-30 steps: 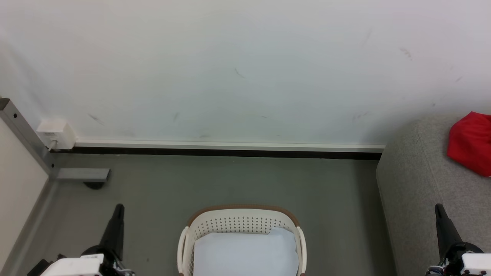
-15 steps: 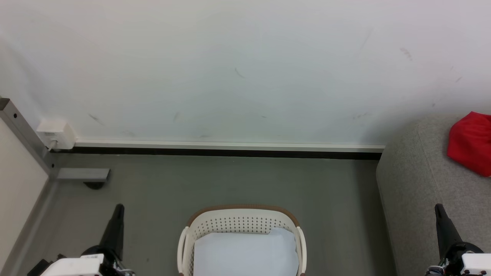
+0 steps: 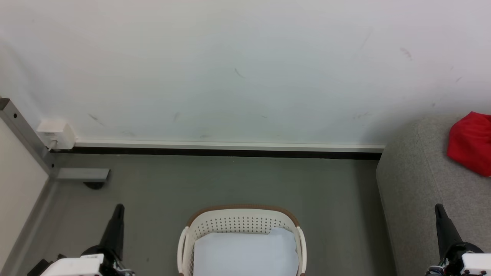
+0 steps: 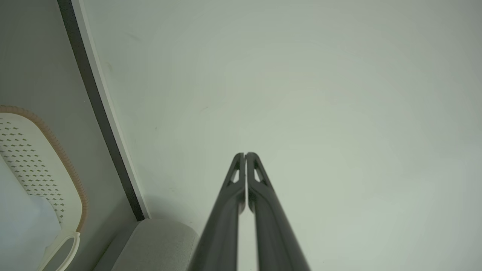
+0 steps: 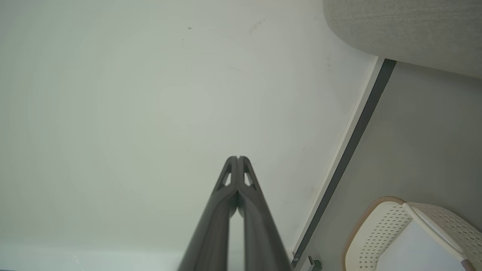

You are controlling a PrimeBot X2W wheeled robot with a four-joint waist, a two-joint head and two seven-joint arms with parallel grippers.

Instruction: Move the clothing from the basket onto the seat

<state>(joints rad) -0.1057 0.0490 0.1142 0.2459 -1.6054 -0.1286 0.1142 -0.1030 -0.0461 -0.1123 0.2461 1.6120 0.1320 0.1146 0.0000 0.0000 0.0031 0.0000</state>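
Head view: red clothing (image 3: 470, 143) lies on the seat (image 3: 414, 184) at right, well apart from the basket (image 3: 241, 219), whose near half is cut off; a garment left there could be missed.

Left wrist: left fingers (image 4: 244, 158) together, empty.

Right wrist: right fingers (image 5: 238, 161) together, empty, seat beyond.

Your left claw (image 3: 119, 207) and right claw (image 3: 438, 207) each have two long matte-black fingers (image 4: 224, 226), tapering to slim tips with small triangular cut-outs near the ends. You'll see a white housing (image 3: 74, 265) behind each.
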